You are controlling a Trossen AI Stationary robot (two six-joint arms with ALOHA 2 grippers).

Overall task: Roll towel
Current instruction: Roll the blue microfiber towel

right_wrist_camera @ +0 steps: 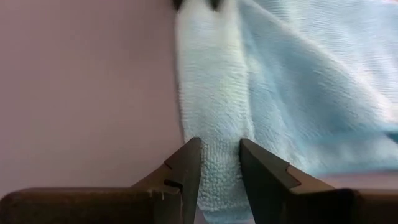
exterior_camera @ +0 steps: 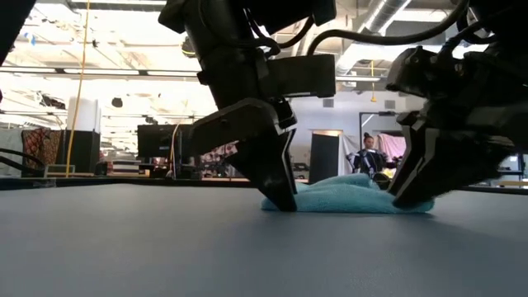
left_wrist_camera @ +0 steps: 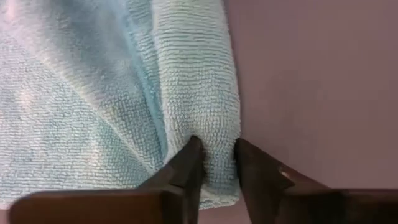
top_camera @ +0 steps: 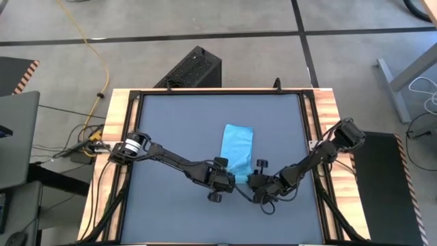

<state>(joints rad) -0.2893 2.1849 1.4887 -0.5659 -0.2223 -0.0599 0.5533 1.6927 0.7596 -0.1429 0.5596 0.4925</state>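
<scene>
The towel [top_camera: 237, 147] is being kept on the dark grey tabletop [top_camera: 171, 130], a little right of its middle, folded into a narrow strip with one short end toward the near edge. At that near end the cloth is being doubled over into a thick fold. The fold is being pinched at its left corner by the left gripper [top_camera: 233, 179], whose jaws are being pressed against the cloth from both sides, as the left wrist view is showing [left_wrist_camera: 214, 158]. The opposite corner of the same fold is being gripped by the right gripper [top_camera: 251, 182]; in the right wrist view its jaws are being closed on the rolled edge [right_wrist_camera: 219, 155]. In the low view both grippers are being held down at the tabletop, the left gripper [exterior_camera: 280, 194] at one end of the towel [exterior_camera: 346, 196] and the right gripper [exterior_camera: 408, 194] at the other, with the cloth bunched low between them. The remaining length of the towel is being left flat, stretching away from the arms toward the far side of the tabletop.
</scene>
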